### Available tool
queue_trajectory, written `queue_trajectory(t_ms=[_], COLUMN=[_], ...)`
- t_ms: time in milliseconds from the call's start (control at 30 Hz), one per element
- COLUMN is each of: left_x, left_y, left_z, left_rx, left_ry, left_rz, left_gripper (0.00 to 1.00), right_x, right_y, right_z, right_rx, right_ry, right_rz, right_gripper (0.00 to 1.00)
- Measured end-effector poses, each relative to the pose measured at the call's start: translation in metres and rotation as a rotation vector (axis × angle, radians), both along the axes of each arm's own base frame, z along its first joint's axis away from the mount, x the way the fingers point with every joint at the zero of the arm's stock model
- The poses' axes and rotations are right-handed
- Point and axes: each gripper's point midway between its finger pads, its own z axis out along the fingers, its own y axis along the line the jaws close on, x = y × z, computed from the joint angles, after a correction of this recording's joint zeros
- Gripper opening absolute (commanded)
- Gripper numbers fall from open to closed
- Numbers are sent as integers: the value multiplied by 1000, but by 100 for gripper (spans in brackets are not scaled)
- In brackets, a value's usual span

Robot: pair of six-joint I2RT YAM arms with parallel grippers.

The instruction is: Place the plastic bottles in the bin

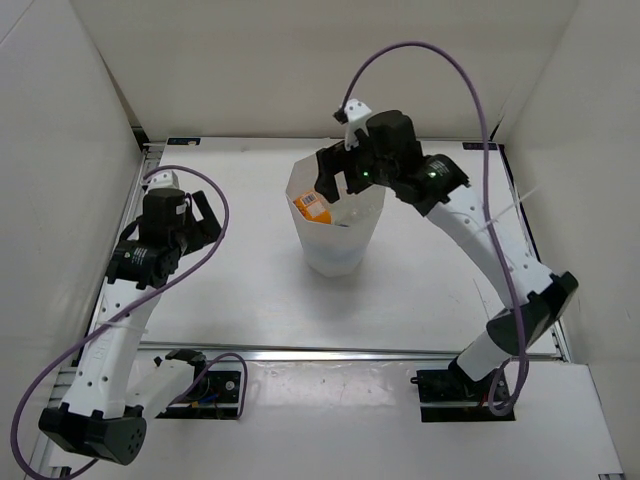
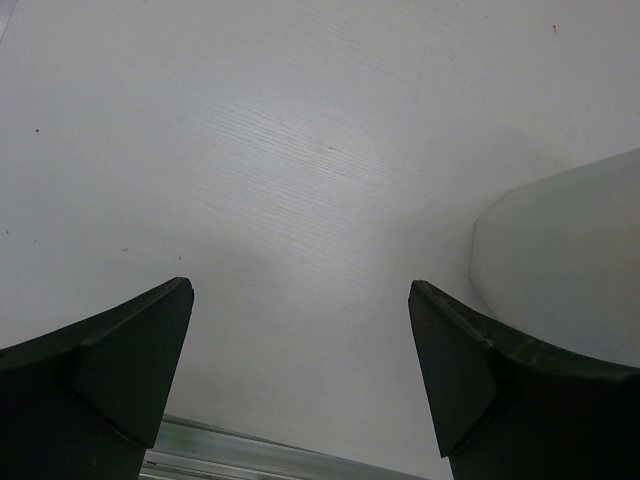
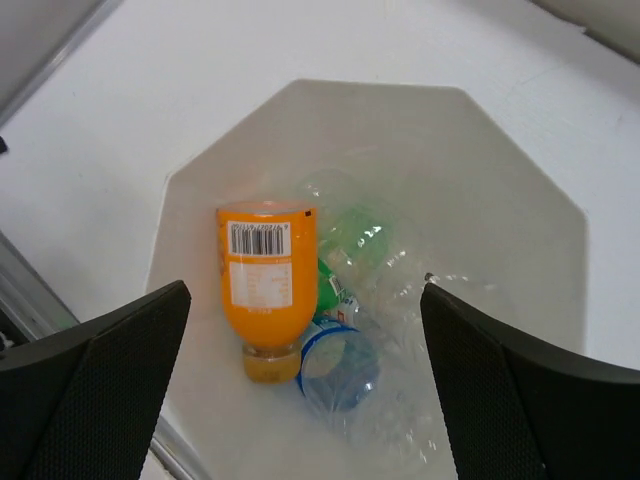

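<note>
My right gripper (image 3: 305, 292) hangs with its fingers spread wide, nothing between them, directly over the bin (image 3: 480, 170). Inside it are the orange bottle (image 3: 265, 290), the green bottle (image 3: 355, 235) and a blue-labelled clear bottle (image 3: 338, 365) (other clear ones blur together). My left gripper (image 2: 300, 290), equally spread, hovers over the table (image 2: 300, 130) beside the bin.

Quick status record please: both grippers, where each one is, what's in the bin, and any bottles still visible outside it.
left gripper: open, empty, over bare table, left of the bin
right gripper: open, empty, above the bin's mouth
bin: upright, mid-table
in bin: orange bottle, green bottle, blue-labelled clear bottle; more clear plastic, count unclear
bottles outside bin: none visible in the top view
</note>
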Motion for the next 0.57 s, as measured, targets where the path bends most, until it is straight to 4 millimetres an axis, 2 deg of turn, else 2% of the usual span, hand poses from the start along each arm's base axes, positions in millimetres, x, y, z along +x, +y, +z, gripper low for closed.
queue_trajectory(t_ms=[133,233,300,367,467,567], left_x=[1,2,2,4,6,5], left_y=[1,2,6,10,22,48], left_z=[-5,-15,-21,-24,-26,-25], left_rx=[-10,-19,-19,-14,13,82], left_ry=[-1,11,25,28,20,3], left_rz=[7,28,55,92,169,310], left_gripper=[100,100,100,100,100,100], right_x=[-8,3,15,26,33,33], right_y=[-35,-76,-107,-139,-180,-206], right_z=[36,62,65,52,17,-12], right_rx=[64,117,137,148,168,199], right_ry=[-4,15,45,107,253,381], right_rz=[-96,-239,-333,-438,-593,-722], right_gripper=[100,100,100,100,100,100])
